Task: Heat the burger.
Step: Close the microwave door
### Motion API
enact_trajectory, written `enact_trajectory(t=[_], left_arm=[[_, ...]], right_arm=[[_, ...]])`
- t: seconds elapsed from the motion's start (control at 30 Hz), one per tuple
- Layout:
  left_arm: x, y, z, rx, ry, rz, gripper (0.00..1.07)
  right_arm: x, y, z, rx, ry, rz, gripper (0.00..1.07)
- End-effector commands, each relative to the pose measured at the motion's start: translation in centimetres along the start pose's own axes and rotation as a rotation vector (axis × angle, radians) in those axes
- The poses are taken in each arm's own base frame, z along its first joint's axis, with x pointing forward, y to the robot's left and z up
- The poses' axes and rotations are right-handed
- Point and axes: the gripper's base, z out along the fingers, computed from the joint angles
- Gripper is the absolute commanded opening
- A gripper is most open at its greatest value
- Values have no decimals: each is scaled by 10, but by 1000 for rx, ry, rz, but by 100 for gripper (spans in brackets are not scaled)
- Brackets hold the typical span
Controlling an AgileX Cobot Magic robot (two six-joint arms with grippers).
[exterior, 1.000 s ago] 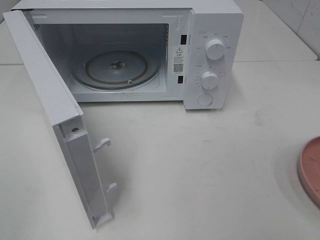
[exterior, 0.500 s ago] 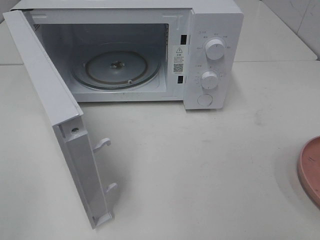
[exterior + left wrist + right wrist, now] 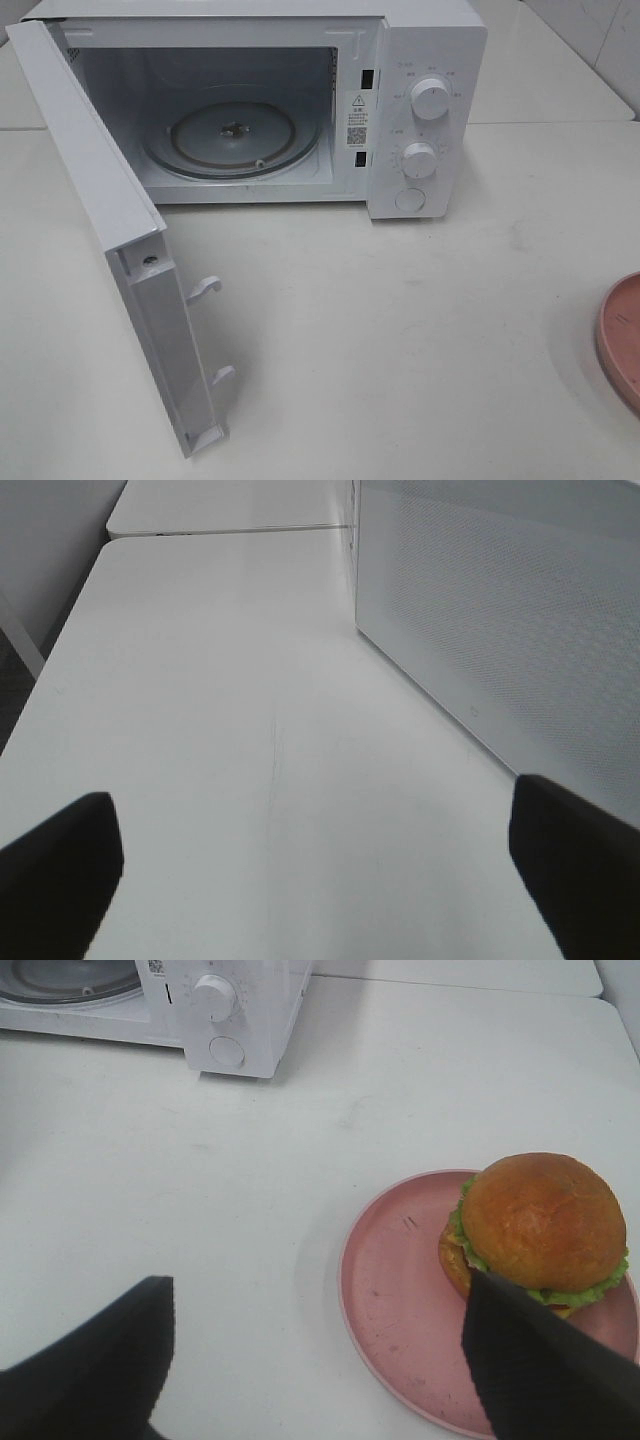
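Two black pincers stand spread wide with nothing between their fingers: the left pincer [image 3: 315,870] over bare white desk [image 3: 400,330] beside the white microwave's [image 3: 420,60] perforated door [image 3: 110,200], the right pincer [image 3: 320,1360] above the round pink plate [image 3: 400,1300]. The golden-bun burger [image 3: 540,1230] with its green lettuce edge sits on that plate, seemingly just clear of one right finger [image 3: 540,1370].

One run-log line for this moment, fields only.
microwave: door open, turntable bare | burger: on pink plate | left gripper: open, empty | right gripper: open, near burger
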Motion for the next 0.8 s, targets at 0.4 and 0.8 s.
enact_trajectory(t=[0.4,0.8], left_arm=[[1,-1,-2,1,-27,-7,103],[-2,-2,-4,17,-44,-18,103]], right_arm=[[1,0,-4,7,-37,-10,76],[1,0,-4,7,-37,-10,76]])
